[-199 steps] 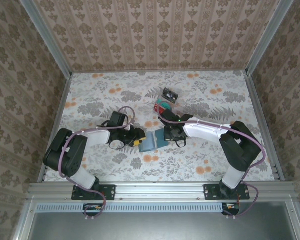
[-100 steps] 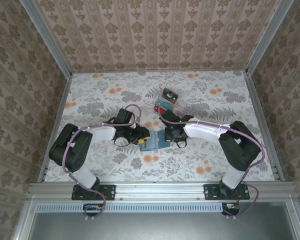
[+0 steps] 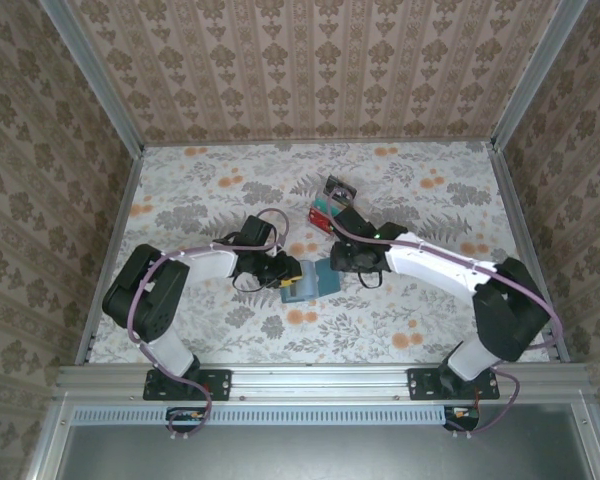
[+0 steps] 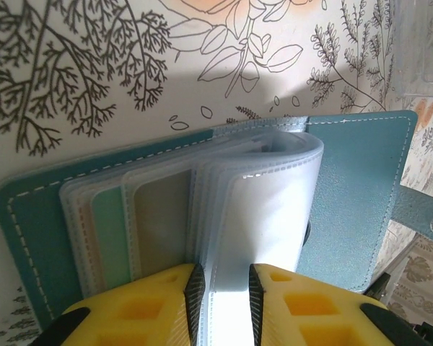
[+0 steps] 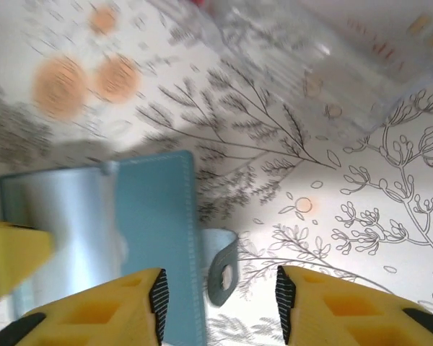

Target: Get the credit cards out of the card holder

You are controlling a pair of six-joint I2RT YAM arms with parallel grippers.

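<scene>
Lying open on the floral table [image 3: 180, 200] between the two arms, the card holder [image 3: 318, 280] shows its teal panels and a fan of clear sleeves [image 4: 267, 194]. The left gripper [image 4: 224, 288] reaches in from the left, its yellow fingers [image 4: 159, 303] parted at the raised sleeves. The right gripper [image 5: 220, 295] hovers over the holder's right panel and snap tab [image 5: 222, 270], jaws apart, holding nothing. A clear plastic box [image 5: 332, 50] sits just beyond the holder. Whether any sleeve holds a card, I cannot tell.
</scene>
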